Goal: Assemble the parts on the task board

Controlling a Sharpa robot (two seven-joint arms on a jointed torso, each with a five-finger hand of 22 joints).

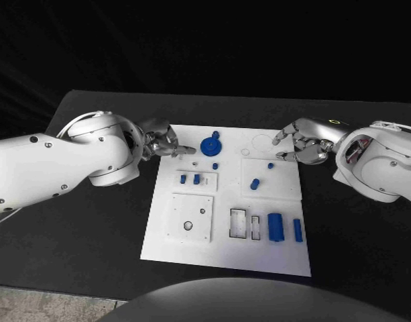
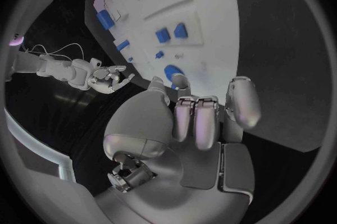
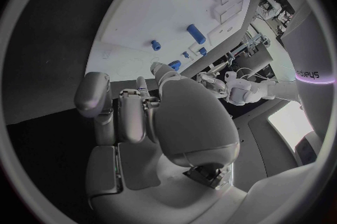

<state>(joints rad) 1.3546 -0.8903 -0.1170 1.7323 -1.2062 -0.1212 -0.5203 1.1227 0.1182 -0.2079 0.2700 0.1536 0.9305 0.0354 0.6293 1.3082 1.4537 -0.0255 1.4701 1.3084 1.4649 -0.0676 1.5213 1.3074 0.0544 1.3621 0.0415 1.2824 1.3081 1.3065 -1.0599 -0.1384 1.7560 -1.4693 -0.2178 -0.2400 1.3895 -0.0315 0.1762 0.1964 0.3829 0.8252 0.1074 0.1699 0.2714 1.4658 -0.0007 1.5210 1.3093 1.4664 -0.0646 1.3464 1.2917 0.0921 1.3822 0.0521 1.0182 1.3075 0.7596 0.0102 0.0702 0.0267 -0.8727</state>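
Risking a knock to the blue gear (image 1: 210, 145) at the far middle of the task board (image 1: 224, 258): left hand (image 1: 163, 143) hovering at the board's far left edge, just beside the gear, fingers partly curled and holding nothing as far as the head view shows. Judging that a careless reach could be tipping the gear off its seat or nudging the light white plate across the black tabletop (image 1: 80, 235), since nothing seems to be pinning it down

Right hand (image 1: 304, 142) hanging over the far right corner of the board, fingers loosely apart and empty, close to the faint round outlines there. Judging a second hazard: both hands crowding the same far strip and possibly colliding

Parts looking like smooth, hard plastic: two short blue pegs (image 1: 190, 179) standing left of centre, another small peg (image 1: 255, 183) near the middle, a broad blue block (image 1: 275, 226) and a slimmer blue bar (image 1: 298, 230) lying at the near right beside two rectangular slots (image 1: 243, 224). A raised white square plate (image 1: 190, 217) with small holes sitting at the near left. Small, slick pieces likely to be slipping from metal fingers or jamming if entering a slot tilted
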